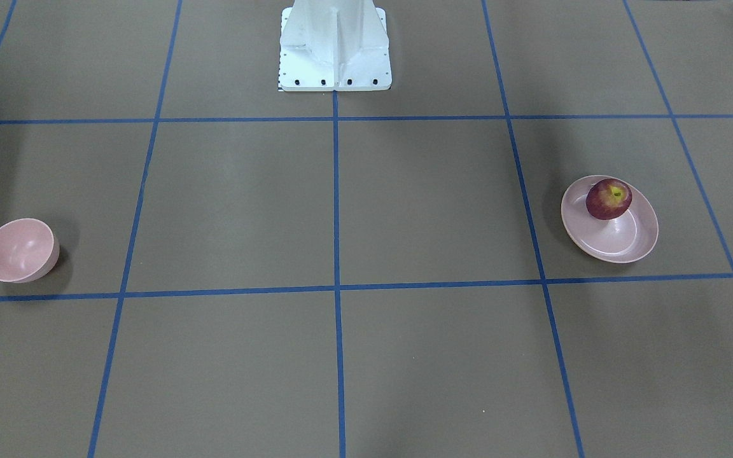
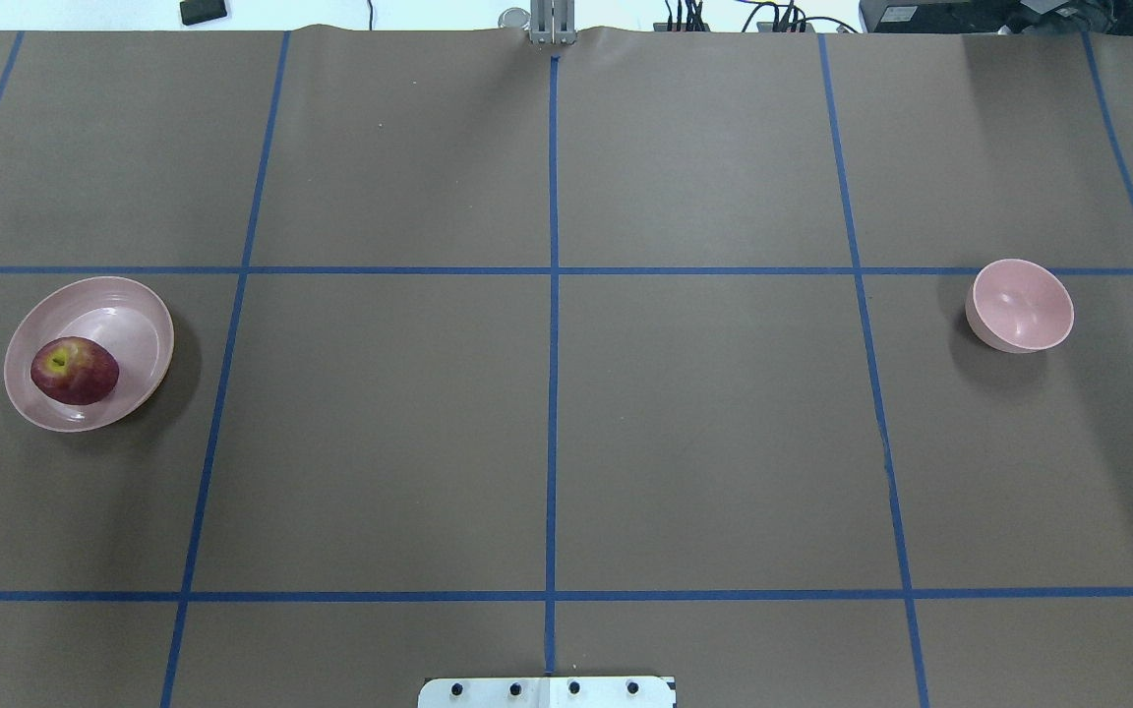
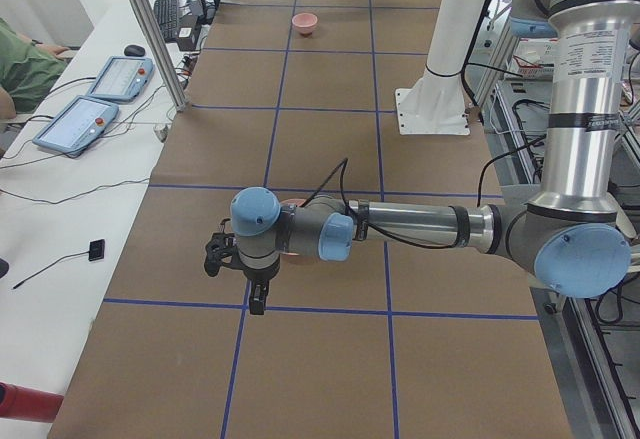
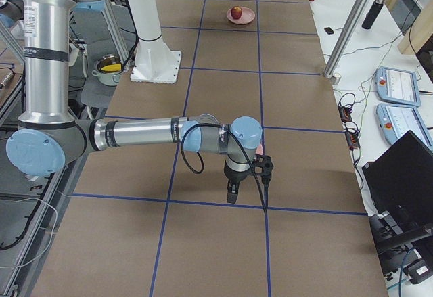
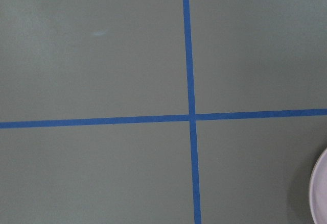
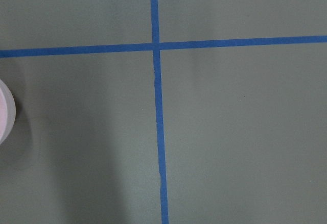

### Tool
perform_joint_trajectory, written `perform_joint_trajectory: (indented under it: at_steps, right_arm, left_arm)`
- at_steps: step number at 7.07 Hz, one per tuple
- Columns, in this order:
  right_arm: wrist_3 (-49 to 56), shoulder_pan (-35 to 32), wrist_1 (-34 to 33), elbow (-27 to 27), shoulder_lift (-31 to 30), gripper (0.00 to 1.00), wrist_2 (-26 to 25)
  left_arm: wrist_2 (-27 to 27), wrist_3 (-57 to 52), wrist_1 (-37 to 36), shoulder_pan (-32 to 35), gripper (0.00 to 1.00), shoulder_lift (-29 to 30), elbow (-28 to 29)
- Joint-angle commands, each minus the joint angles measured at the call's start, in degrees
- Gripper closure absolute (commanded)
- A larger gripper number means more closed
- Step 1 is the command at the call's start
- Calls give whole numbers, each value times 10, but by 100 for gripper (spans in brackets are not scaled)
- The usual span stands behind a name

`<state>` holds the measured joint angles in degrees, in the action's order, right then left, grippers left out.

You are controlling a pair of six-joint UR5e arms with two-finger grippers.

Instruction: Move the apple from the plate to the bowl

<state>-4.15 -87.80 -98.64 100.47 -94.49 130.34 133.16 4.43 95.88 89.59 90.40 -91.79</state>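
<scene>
The dark-red apple with a yellow stem patch lies on the shallow pale-pink plate at the table's left side, also seen in the front view, apple on plate. The small deep pink bowl stands empty at the right side, on the left in the front view. My left gripper hangs high above the table near the plate and shows only in the left side view. My right gripper hangs high near the bowl and shows only in the right side view. I cannot tell whether either is open or shut.
Brown table cover with a blue tape grid. The white robot base stands at the robot's table edge. An upright frame post and operator tablets are along the far side. The plate's rim and the bowl's rim edge the wrist views.
</scene>
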Motion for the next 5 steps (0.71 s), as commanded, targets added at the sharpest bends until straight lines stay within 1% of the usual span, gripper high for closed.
perform_joint_trajectory:
  at_steps: [1,5]
  right_arm:
    - [-1,-2,-1,0,-2,0,0]
    - [-1,-2,0,2,-1,0,0]
  left_arm:
    - [-6,-1,-1,3,1,0,-1]
    - [-7,-1,-2,3,1,-1,4]
